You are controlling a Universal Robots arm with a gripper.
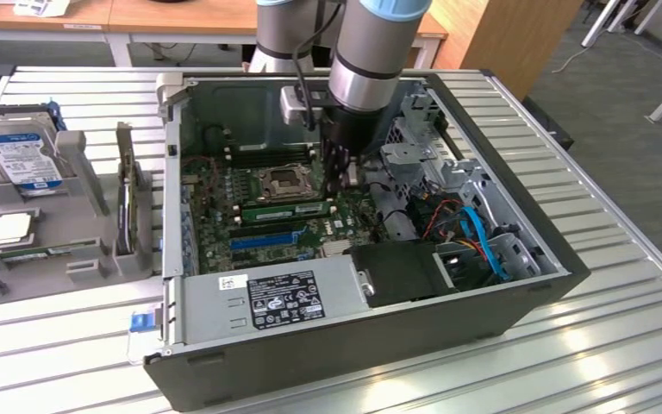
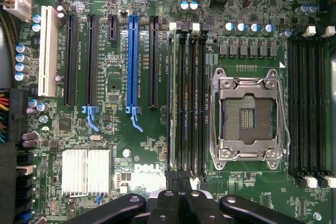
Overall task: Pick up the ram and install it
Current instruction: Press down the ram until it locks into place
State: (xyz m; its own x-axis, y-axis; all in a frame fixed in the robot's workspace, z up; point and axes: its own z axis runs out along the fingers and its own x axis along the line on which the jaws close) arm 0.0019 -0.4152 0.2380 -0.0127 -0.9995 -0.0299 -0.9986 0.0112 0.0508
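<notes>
The ram [image 1: 286, 210] is a long green stick that stands in a slot on the motherboard [image 1: 265, 237], just in front of the CPU socket [image 1: 282, 182]. In the wrist view the ram [image 2: 171, 98] shows edge-on in the outermost of the black memory slots [image 2: 191, 98]. My gripper [image 1: 341, 179] reaches down into the open computer case [image 1: 423, 332], just above the end of the ram on the exterior view's right. In the wrist view the gripper [image 2: 179, 199] is shut, its black fingers [image 2: 167, 203] pressed together with nothing between them, over the end of the slots.
On the exterior view's left, a grey holder [image 1: 90, 259] carries a hard drive [image 1: 21, 155] and a dark expansion card [image 1: 128, 203]. Inside the case are the power supply [image 1: 273, 297], blue cables [image 1: 486, 241] and a drive cage [image 1: 423, 159]. A blue slot [image 2: 132, 61] and a heat sink [image 2: 86, 171] lie on the same side of the memory slots.
</notes>
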